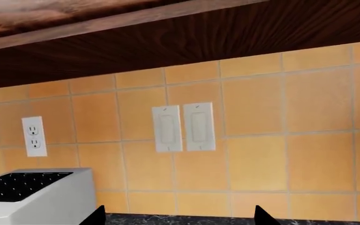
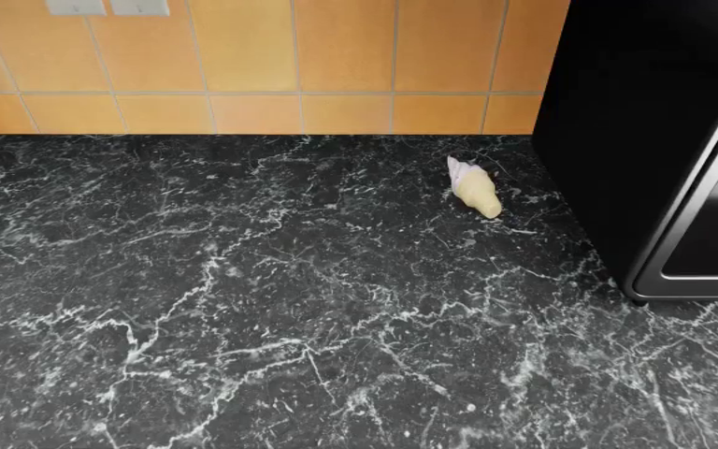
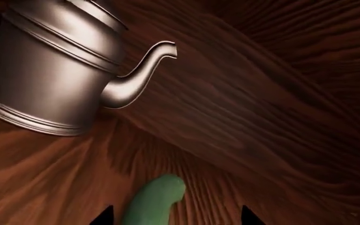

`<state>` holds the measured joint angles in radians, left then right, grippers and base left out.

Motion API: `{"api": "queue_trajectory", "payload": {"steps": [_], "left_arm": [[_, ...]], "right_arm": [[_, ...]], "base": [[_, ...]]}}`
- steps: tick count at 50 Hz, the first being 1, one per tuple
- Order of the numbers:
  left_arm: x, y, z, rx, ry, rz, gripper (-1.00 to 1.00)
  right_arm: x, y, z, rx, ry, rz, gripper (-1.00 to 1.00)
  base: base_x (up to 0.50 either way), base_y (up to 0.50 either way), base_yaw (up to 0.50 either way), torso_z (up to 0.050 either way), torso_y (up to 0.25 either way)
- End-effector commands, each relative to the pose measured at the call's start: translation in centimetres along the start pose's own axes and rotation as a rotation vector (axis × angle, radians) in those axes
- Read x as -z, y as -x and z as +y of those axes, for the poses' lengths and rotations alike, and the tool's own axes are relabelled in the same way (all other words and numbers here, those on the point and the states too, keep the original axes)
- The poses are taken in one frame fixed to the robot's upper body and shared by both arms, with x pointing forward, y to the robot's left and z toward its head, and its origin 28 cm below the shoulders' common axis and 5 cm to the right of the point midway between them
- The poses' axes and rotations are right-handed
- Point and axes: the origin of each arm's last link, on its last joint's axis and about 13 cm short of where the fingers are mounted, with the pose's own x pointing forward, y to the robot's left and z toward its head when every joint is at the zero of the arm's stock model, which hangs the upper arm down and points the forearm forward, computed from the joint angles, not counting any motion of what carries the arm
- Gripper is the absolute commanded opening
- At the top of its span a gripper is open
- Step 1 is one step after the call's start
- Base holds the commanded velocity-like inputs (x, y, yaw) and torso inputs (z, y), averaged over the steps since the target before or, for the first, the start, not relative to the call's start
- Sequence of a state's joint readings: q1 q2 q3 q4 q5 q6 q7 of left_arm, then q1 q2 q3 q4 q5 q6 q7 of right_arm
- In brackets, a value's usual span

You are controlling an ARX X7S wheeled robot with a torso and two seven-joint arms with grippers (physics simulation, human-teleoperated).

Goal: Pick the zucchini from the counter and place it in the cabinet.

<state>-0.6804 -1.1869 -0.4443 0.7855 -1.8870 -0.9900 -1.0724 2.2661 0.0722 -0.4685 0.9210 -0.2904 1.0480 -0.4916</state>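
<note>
My right claw [image 3: 175,216] is inside a wooden cabinet [image 3: 280,93], and the zucchini [image 3: 153,200] shows between its two dark fingertips [image 3: 105,214], which stand well apart at the edge of the right wrist view. The fingertips are not pressing on the green skin as far as I can see, so I read this claw as apart, with the zucchini lying on the cabinet's wood floor between them. Its rounded end points toward the cabinet's back wall, to the right of a silver metal kettle [image 3: 48,70] with a curved spout, standing near it on the same wood floor but not touching it.

My left claw [image 1: 178,216] shows only as two dark tips [image 1: 96,216] set wide apart, with nothing between them. It faces an orange tiled wall [image 1: 280,140] with a pair of white switches [image 1: 183,127], a white outlet [image 1: 34,136] and a white toaster [image 1: 36,197] just below the outlet. Dark wood of the cabinet underside [image 1: 167,42] hangs above.

From my head view, the black marble surface [image 2: 247,309] carries a pale cream tapered lump [image 2: 475,190] near a black appliance [image 2: 658,140]. Neither arm appears in that view.
</note>
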Motion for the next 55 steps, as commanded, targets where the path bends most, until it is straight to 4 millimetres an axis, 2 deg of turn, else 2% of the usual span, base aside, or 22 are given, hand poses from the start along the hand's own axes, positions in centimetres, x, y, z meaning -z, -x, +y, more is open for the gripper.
{"api": "queue_trajectory", "payload": {"steps": [1,12,22,26,35,55], "left_arm": [[-0.4,0.1,0.1,-0.002,0.0,-0.008,1.0],[-0.7,0.2,-0.2,0.005,-0.004,-0.011,1.0],[-0.6,0.0,-0.5,0.017,-0.003,-0.006,1.0],[-0.6,-0.2,-0.7,0.023,-0.003,-0.003,1.0],[-0.6,-0.4,-0.9,0.034,-0.014,0.002,1.0],[-0.6,-0.6,-1.1,0.058,-0.027,0.007,1.0]], "right_arm": [[-0.4,2.9,0.0,-0.066,-0.047,-0.105,1.0],[-2.2,7.7,-1.6,-0.055,-0.091,-0.225,1.0],[-1.0,10.7,-2.1,-0.031,-0.098,-0.244,1.0],[-0.1,11.6,-1.8,-0.039,-0.104,-0.254,1.0],[2.8,12.3,0.5,-0.107,-0.091,-0.262,1.0],[4.4,11.7,2.6,-0.163,-0.084,-0.29,1.0]], "base": [[0.0,0.0,0.0,0.0,0.0],[0.0,0.0,0.0,0.0,0.0],[0.0,0.0,0.0,0.0,0.0],[0.0,0.0,0.0,0.0,0.0],[0.0,0.0,0.0,0.0,0.0],[0.0,0.0,0.0,0.0,0.0]]}}
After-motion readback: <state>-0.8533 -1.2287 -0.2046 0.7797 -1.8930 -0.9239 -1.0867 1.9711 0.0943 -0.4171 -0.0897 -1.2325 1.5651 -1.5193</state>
